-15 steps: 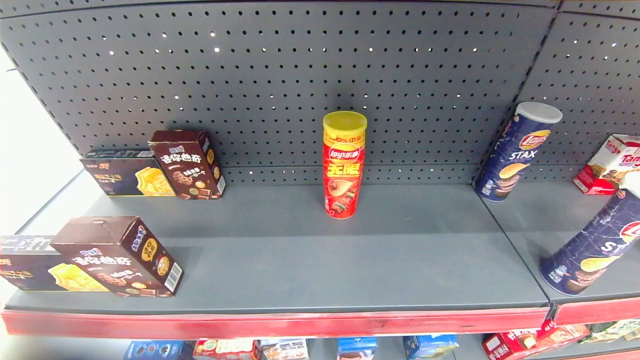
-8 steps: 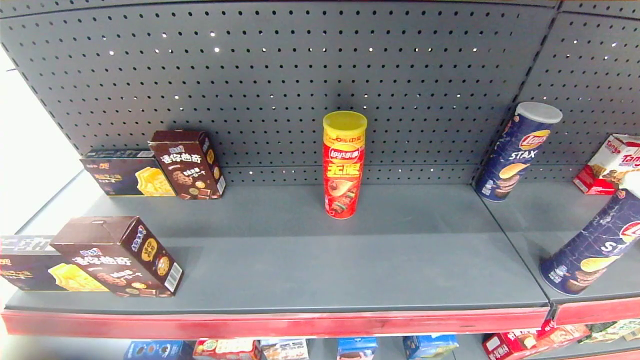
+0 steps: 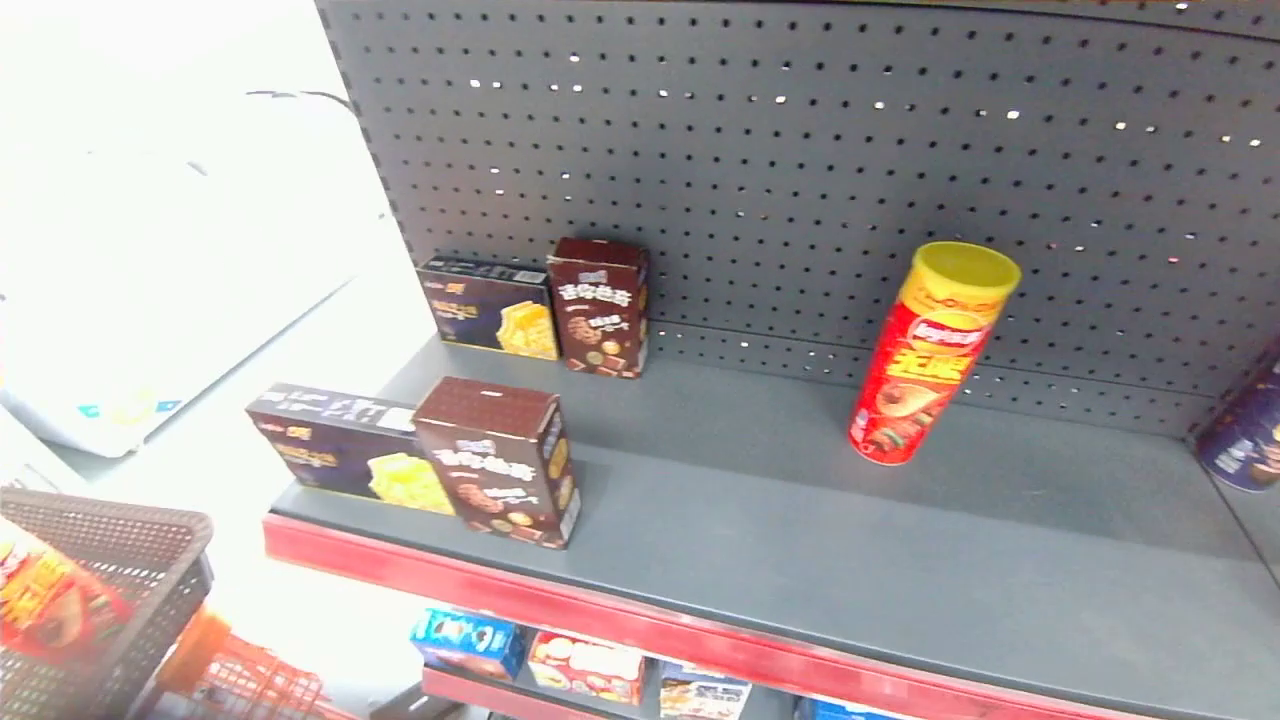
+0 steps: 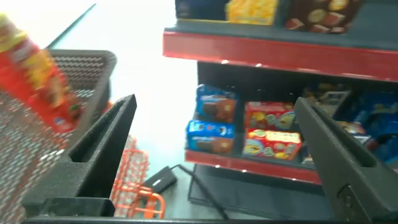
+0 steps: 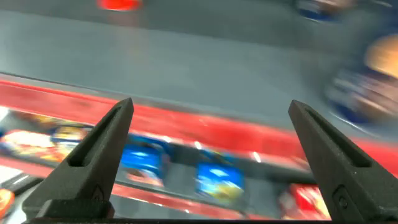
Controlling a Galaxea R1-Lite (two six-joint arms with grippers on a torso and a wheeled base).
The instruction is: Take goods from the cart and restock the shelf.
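A red chips can (image 3: 925, 355) with a yellow lid stands toward the back of the grey shelf (image 3: 800, 540). At the lower left a dark mesh cart basket (image 3: 110, 560) holds another red can (image 3: 50, 600). In the left wrist view my left gripper (image 4: 214, 104) is open and holds nothing. It is in front of the lower shelf, with the basket (image 4: 87, 68) and its red can (image 4: 40, 87) off to one side. My right gripper (image 5: 211, 107) is open too, level with the shelf's red front edge (image 5: 186, 118).
Two brown boxes (image 3: 500, 460) (image 3: 598, 305) and two dark boxes with yellow print (image 3: 340, 450) (image 3: 490, 305) stand at the shelf's left end. A blue can (image 3: 1245, 430) sits at the right edge. Small packs (image 4: 214, 121) fill the lower shelf. An orange cart frame (image 3: 240, 680) sits under the basket.
The head camera has swung to the left, so the shelf goods sit further right in the picture and the cart basket has come into sight. Nothing on the shelf has moved.
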